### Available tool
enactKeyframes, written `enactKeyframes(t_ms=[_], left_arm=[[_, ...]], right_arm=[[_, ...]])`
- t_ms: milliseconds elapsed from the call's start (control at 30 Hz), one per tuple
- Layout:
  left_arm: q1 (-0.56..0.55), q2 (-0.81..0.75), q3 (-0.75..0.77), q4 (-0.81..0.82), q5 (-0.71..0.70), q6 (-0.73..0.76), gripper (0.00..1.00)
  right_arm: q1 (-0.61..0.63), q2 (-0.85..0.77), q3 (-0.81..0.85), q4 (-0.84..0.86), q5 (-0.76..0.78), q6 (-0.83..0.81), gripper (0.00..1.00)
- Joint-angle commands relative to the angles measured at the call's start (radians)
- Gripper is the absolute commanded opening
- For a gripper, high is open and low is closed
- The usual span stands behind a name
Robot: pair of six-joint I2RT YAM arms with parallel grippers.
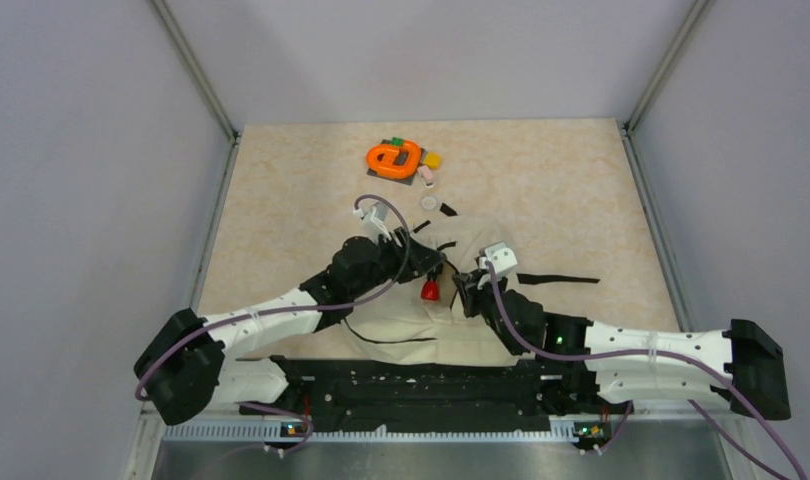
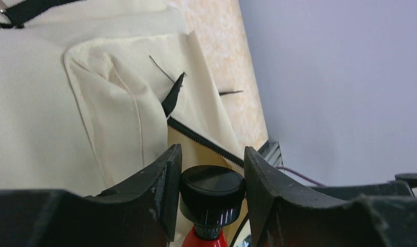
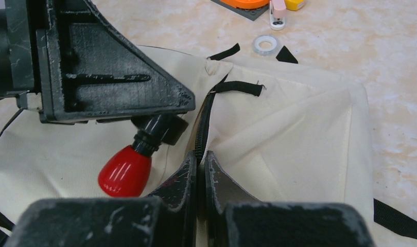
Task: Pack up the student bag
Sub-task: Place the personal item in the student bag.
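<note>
- Left pincer (image 1: 433,272), top view: clamped on a red bulbous bottle (image 1: 431,291), black-capped, over the large cream-beige fabric student bag (image 1: 406,325), which lies on the table (image 1: 281,180) between both arms.
- Left wrist view: fingers (image 2: 168,175) grip the glossy round cap (image 2: 212,185); behind it, matte woven cloth and black zipper teeth (image 2: 201,139).
- Right wrist view: right pincer (image 3: 200,159) pinched together on the bag's zipper edge. Cloth is likely light, limp and prone to collapse; stiffer seams or straps offer the best hold.

L arm (image 1: 281,315) reached fwd-right over student bag (image 1: 459,242); L gripper (image 2: 211,154) clamped on black cap of red bottle (image 3: 125,171), above bag's middle. R arm (image 1: 641,345) reached fwd-left; R gripper (image 3: 201,159) jaws pinched tight on bag's zip edge.
</note>
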Motion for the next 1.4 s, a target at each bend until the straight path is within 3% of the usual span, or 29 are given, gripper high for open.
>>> enactKeyframes(t_ms=[0,167,400,700,767,867,1067,1367], left_arm=[[-0.033,0.049,0.007,0.186,-0.157,-0.024,0.35],[-0.097,0.104,-0.046,0.292,-0.24,-0.07,0.34],[-0.194,0.083,-0.08,0.243,-0.354,-0.105,0.32],[-0.255,0.164,-0.055,0.253,-0.31,-0.16,0.34],[-0.262,0.186,-0.045,0.257,-0.293,-0.167,0.39],[-0.265,0.178,-0.043,0.251,-0.291,-0.162,0.56],[-0.273,0.081,-0.042,0.12,-0.36,-0.112,0.8],[-0.302,-0.099,-0.09,-0.013,-0.471,-0.011,0.83]], right_arm=[[-0.015,-0.027,0.051,0.09,-0.003,-0.001,0.0],[-0.015,-0.026,0.053,0.1,-0.002,-0.003,0.0],[-0.015,-0.033,0.06,0.085,0.026,-0.033,0.0],[-0.014,-0.04,0.078,0.109,0.042,-0.076,0.0],[-0.015,-0.043,0.082,0.111,0.039,-0.075,0.0],[-0.014,-0.045,0.087,0.11,0.032,-0.076,0.0],[-0.015,-0.045,0.09,0.109,0.036,-0.082,0.0],[-0.015,-0.058,0.081,0.09,0.051,-0.085,0.0]])
